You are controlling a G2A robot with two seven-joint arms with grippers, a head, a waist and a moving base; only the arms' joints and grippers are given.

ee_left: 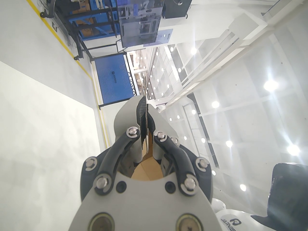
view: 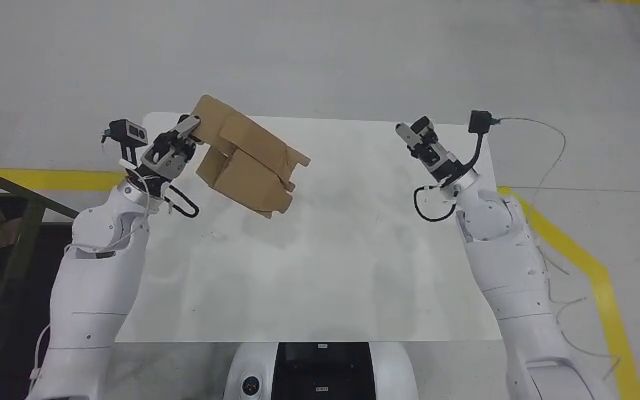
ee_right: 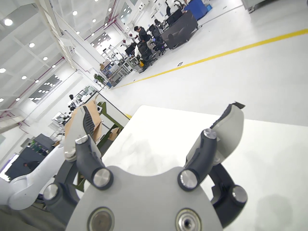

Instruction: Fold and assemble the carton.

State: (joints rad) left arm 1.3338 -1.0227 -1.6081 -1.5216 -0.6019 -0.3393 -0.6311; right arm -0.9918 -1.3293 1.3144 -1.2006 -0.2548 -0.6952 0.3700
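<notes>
1 grip anchors us: our left gripper (view: 189,130) is clamped on the carton (view: 245,155) at the table's (view: 350,270) 10 o'clock corner. Our right gripper (view: 411,128), jaws apart at 2 o'clock, should cross and crease a flap squarely.

White floor (ee_right: 240,78) (yellow line (ee_right: 216,57)) under ceiling lights (ee_right: 75,13).

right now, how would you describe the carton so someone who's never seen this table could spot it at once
Start at the white table and look to its far left corner. There the left gripper is shut on one edge of the carton, part-folded brown cardboard with flaps sticking out. It is the one brown thing against the white top.
</notes>
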